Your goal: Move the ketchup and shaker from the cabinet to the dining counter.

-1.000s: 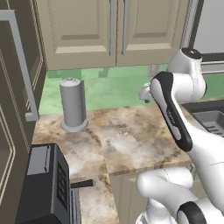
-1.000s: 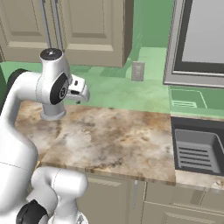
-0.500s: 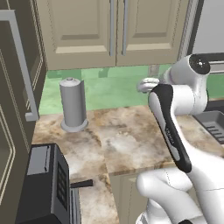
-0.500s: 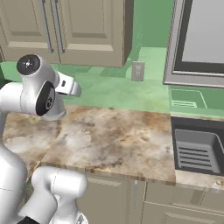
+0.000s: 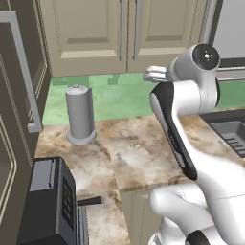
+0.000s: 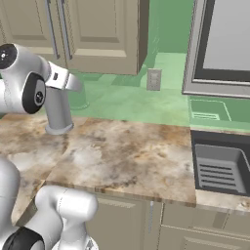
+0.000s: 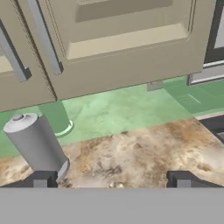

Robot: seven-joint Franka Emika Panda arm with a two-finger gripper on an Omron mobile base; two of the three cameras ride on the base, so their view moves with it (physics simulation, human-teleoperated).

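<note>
1. Tan wall cabinet [image 5: 127,36] with recessed-panel double doors shut, long vertical silver bar handles [image 5: 129,29] meeting at the centre seam; ketchup and shaker presumably behind those doors, so neither position nor pointing direction nor long axis tellable.
2. Two-finger gripper [image 7: 111,178] spread wide and empty, dark fingers [image 7: 42,179] framing bare marble in the hand view.
3. Gripper raised off the narrow mottled marble worktop [image 5: 129,148], aimed toward the cabinet's lower edge and the green backsplash [image 6: 136,100] (likely a lift toward the handles, judged from the pose alone).
4. Handles running vertically, side by side at the seam; probably a sideways approach needed to get the fingers around one bar.
5. Tall grey cylinder on a round base [image 5: 79,114] upright on the worktop just below the left door, near the swing of the arm; possible obstacle.
6. Dark sink basin [image 6: 222,168] set into the worktop well to the right, apart from the work.
7. Task barely begun: doors unopened, nothing held.
</note>
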